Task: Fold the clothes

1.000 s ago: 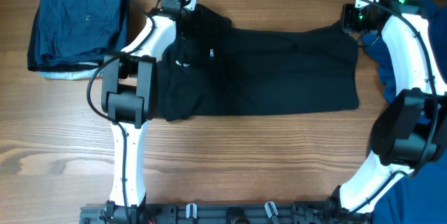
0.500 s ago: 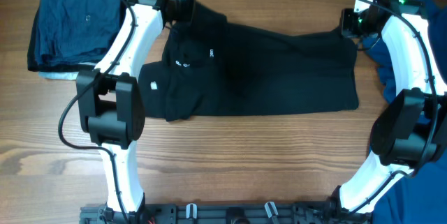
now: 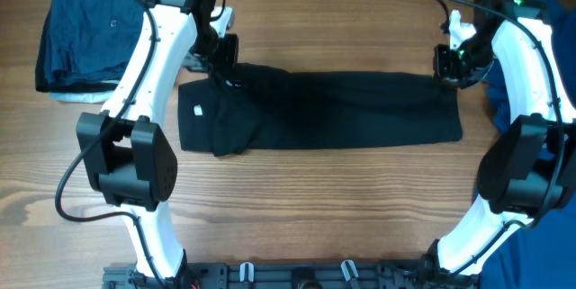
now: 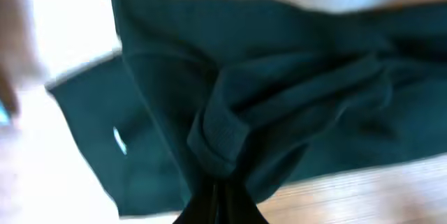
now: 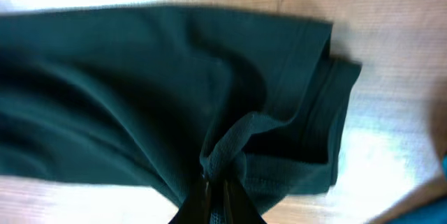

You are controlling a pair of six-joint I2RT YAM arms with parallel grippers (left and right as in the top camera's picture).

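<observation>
— What colour is the polo you hold?
— Plain black from overhead, dark teal through my wrist cameras; a small white mark at its nine o'clock end.
— And around it?
— Navy folded garment at ten o'clock, bright blue shirt at two o'clock, brown wood-grain table. My left arm and right arm are white with black joints.

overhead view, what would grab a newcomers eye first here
The black shirt stands out first, lying as a long folded band across the middle of the wooden table. The left gripper pinches its far edge at one end and the right gripper pinches it at the other. Next is a folded navy garment in the far left corner.
</observation>
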